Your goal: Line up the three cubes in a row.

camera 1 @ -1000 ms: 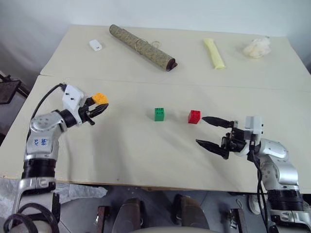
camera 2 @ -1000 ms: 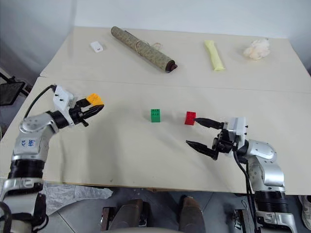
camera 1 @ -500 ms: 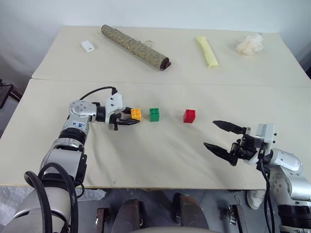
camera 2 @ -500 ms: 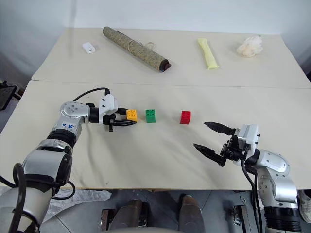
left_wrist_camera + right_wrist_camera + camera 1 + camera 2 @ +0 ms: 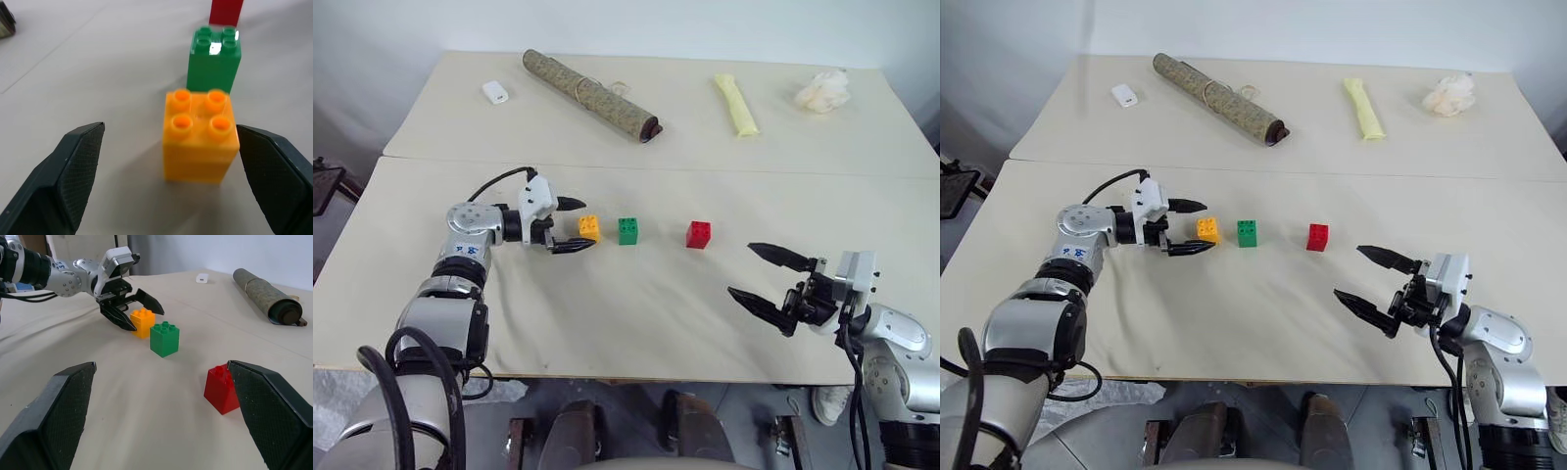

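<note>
Three studded cubes stand in a line on the near table: orange (image 5: 589,228), green (image 5: 628,231) and red (image 5: 698,234). The orange one sits close beside the green; the red stands farther off. My left gripper (image 5: 576,225) is open, its two fingers on either side of the orange cube (image 5: 200,134) without touching it. Over the table's front right, my right gripper (image 5: 767,277) is open and empty, well short of the red cube (image 5: 223,387).
On the far table lie a small white box (image 5: 495,92), a rolled mat (image 5: 590,93), a yellow tube (image 5: 736,104) and a crumpled white wad (image 5: 822,90). A seam (image 5: 705,170) joins the two tables.
My left gripper carried the orange cube right to beside the green one, set it down and opened. My right gripper drew back a little to the right.
</note>
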Controlling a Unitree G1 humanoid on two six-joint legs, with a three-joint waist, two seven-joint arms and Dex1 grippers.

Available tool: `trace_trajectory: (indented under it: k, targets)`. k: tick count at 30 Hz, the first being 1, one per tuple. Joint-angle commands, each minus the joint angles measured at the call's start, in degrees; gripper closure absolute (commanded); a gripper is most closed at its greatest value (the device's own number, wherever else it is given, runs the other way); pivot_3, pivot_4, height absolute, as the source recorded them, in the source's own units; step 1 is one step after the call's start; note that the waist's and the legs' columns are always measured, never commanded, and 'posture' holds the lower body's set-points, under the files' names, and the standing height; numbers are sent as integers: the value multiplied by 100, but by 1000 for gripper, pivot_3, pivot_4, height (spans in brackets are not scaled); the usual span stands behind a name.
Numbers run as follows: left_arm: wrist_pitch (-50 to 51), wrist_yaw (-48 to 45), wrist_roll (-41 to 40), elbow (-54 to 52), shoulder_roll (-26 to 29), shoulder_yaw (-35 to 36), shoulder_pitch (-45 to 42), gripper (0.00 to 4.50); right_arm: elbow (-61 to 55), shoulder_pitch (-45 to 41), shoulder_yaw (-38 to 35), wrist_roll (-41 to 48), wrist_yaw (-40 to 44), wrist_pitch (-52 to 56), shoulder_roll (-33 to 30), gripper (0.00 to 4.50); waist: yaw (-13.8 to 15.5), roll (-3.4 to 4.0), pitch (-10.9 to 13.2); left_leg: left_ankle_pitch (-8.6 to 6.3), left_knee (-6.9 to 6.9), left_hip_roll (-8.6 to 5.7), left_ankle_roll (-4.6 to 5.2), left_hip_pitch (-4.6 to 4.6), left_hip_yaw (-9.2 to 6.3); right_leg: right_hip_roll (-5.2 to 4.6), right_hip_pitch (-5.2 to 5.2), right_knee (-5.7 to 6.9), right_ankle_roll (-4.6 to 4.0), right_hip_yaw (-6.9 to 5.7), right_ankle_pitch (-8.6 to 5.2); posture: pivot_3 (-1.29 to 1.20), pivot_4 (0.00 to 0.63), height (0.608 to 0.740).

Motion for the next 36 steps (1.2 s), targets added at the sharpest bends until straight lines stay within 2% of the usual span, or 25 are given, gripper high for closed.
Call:
trace_trajectory:
  k: [1, 5, 12, 13, 21, 26, 31, 32, 36]
  targets:
    - [-73, -40, -9, -147, 40, 72, 22, 23, -22, -130, -23, 87, 74, 11, -105, 0, -10, 0, 0, 0, 0, 0, 0, 0, 0, 0, 0, 0, 0, 0, 0, 0, 150, 740]
    - [-74, -208, 54, -123, 128, 20, -15, 858, 40, -202, -21, 76, 116, 17, -122, 0, -14, 0, 0, 0, 0, 1, 0, 1, 0, 1, 0, 1, 0, -1, 0, 0, 150, 740]
    - [-17, -578, 244, -80, 366, -115, -114, 2998, 66, -205, -22, 45, 136, -30, -110, 0, -8, 0, 0, 0, 0, 0, 0, 0, 0, 0, 0, 2, 0, -1, 0, 0, 150, 740]
    - [-27, -636, 285, -76, 396, -143, -124, 3030, 64, -202, -23, 44, 136, -33, -110, 0, -6, 0, 0, 0, 0, 0, 0, 0, -1, 0, 0, 2, 0, -1, 0, 0, 150, 740]
    - [-104, -532, 528, 17, 639, -225, -310, 3030, -17, -95, -86, 66, 113, -36, -129, 0, -21, 0, 0, 0, 0, 1, 0, 2, 0, 1, 0, 5, 0, 0, 0, 0, 150, 740]
    - [-155, -873, 661, 25, 807, -322, -316, 3030, -65, 22, -131, 74, 81, -43, -140, 0, -25, 0, 0, 0, 1, 1, 0, 2, 1, 1, 0, 5, 0, 0, 0, 0, 150, 740]
    - [97, -825, 661, 63, 913, -255, -332, 3030, -84, 14, -103, 84, 48, -24, -129, 0, -20, 0, 0, 0, 3, 1, 0, 3, 1, 0, 0, 8, 0, 1, 0, 0, 150, 740]
    - [79, -794, 647, 55, 931, -231, -323, 2308, -71, 2, -90, 81, 50, -27, -125, 0, -21, 0, 0, 0, 3, 1, 0, 3, 1, 0, 0, 8, 0, 1, 0, 0, 150, 740]
    - [56, -897, 540, 13, 975, -132, -277, 1130, -20, -38, -53, 82, 82, -27, -120, 0, -21, 0, 0, 0, 3, 2, 0, 3, 0, 1, -1, 7, 0, 1, 0, 0, 150, 740]
